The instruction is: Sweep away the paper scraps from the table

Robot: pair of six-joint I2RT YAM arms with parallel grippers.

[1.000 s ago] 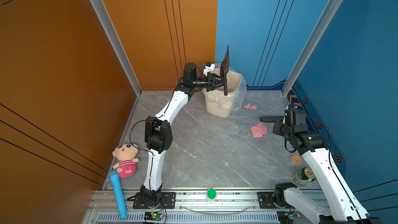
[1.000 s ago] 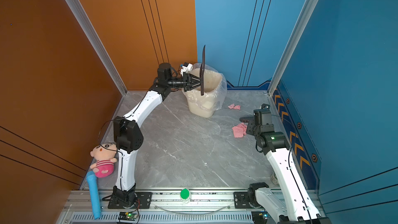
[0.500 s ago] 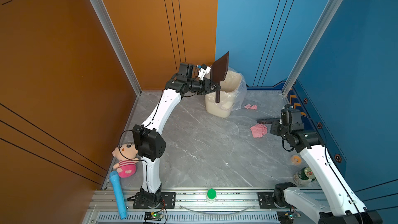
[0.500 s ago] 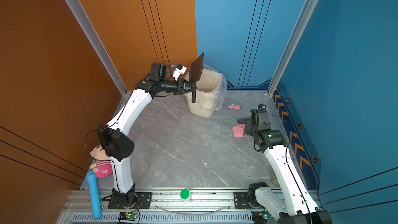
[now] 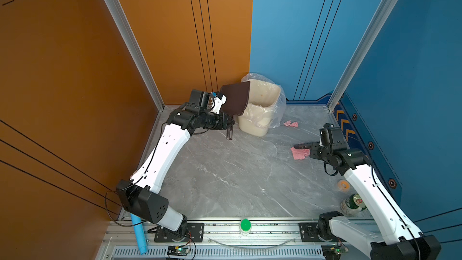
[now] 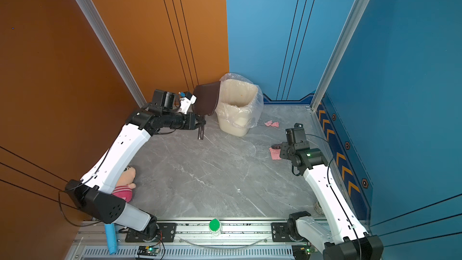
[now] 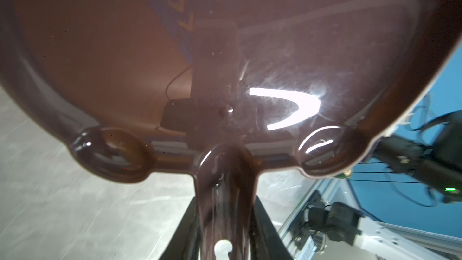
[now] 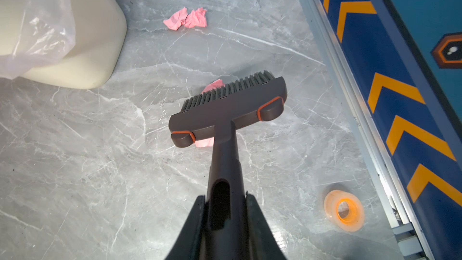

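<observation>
My left gripper (image 5: 228, 124) (image 7: 225, 221) is shut on the handle of a brown dustpan (image 5: 235, 98) (image 7: 225, 58). The dustpan is raised off the table (image 5: 225, 171), pan up and handle down, at the left rim of the bin. My right gripper (image 5: 313, 150) (image 8: 225, 211) is shut on the handle of a dark brush (image 5: 302, 145) (image 8: 227, 106). The brush head lies over a pink paper scrap (image 5: 298, 153) (image 8: 212, 85) that is partly hidden under it. Two smaller pink paper scraps (image 5: 290, 123) (image 8: 186, 18) lie to the right of the bin.
A cream bin (image 5: 260, 106) (image 8: 75, 46) lined with a clear bag stands at the back wall. An orange tape roll (image 5: 343, 185) (image 8: 344, 210) and a green bottle (image 5: 352, 203) lie along the right rail. A plush doll (image 6: 125, 183) sits under the left arm.
The left arm has swung the dustpan from above the bin to its left and lower, turning the pan. The right gripper and brush shifted slightly over the pink scrap.
</observation>
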